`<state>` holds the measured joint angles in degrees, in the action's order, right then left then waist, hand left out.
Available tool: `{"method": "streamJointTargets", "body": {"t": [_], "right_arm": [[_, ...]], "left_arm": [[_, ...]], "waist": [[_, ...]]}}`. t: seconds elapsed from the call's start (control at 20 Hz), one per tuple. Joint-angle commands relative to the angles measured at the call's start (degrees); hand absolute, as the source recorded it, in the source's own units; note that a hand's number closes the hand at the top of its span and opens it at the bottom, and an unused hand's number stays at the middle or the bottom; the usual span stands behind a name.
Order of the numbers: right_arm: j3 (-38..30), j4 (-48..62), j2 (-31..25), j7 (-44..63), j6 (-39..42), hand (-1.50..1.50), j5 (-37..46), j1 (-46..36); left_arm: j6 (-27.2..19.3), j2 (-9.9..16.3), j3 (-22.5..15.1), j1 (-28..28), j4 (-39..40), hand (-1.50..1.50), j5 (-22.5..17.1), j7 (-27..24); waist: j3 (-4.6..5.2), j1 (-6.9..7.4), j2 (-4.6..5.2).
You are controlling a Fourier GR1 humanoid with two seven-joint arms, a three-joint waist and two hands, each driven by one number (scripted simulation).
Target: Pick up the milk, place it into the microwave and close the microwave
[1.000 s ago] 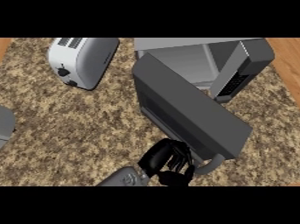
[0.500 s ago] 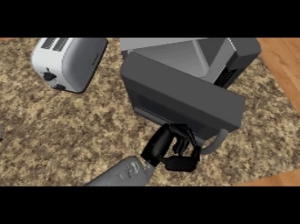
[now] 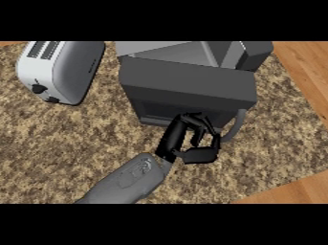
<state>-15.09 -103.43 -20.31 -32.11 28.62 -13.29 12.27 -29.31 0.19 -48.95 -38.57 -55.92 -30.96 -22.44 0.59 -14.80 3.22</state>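
Head view: microwave (image 3: pixel 194 72) sits at desk (image 3: pixel 67 139) centre-back, its dark door (image 3: pixel 187 91) swung most of the way toward shut, w/ grey handle (image 3: pixel 238 125) at lower right edge. One robot hand (image 3: pixel 191 141) up against door front nr the handle, fingers curled, nothing visibly held; looks like pushing contact w/ door, though exact touch point can't be confirmed. Which arm unclear from angle; judged left. Other hand only just in view at right edge. Milk not visible anywhere on desk, so presumably inside microwave behind door, but interior hidden, can't confirm. Toaster (image 3: pixel 60 69) at left, well apart, not involved. Status est.: pick + place appear done; door closing in progress, near final. Left: seat door fully, withdraw hand.
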Motion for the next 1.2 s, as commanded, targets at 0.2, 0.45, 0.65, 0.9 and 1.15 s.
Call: {"method": "streamJointTargets", "body": {"t": [0.2,0.45,0.65,0.9,1.15], "right_arm": [[-0.9,-1.3,-2.8,2.7,1.4,-1.5,-2.5,-2.3],[-1.6,-1.4,-4.2,4.6,2.2,-1.5,-4.9,-3.1],[-2.7,-0.9,-5.3,5.7,1.8,-1.5,-6.1,-5.0],[-3.9,0.2,-6.5,6.4,2.3,-1.5,-8.0,-6.1],[-5.3,0.8,-8.6,7.7,2.6,-1.5,-9.5,-7.7]], "left_arm": [[-1.2,-0.2,4.1,-7.3,5.5,1.5,-6.9,-1.8],[-0.6,-0.2,5.6,-9.8,8.2,1.5,-10.3,-2.9],[0.3,-0.2,6.6,-11.6,8.7,1.5,-12.8,-5.2],[0.7,-0.2,6.8,-13.0,10.9,1.5,-15.3,-6.7],[1.3,-0.2,6.4,-14.3,12.2,1.5,-17.3,-8.4]], "waist": [[-0.13,-1.92,0.96],[-0.1,-2.91,1.37],[-0.08,-2.91,1.67],[-0.28,-3.43,1.79],[-0.23,-4.08,1.93]]}}
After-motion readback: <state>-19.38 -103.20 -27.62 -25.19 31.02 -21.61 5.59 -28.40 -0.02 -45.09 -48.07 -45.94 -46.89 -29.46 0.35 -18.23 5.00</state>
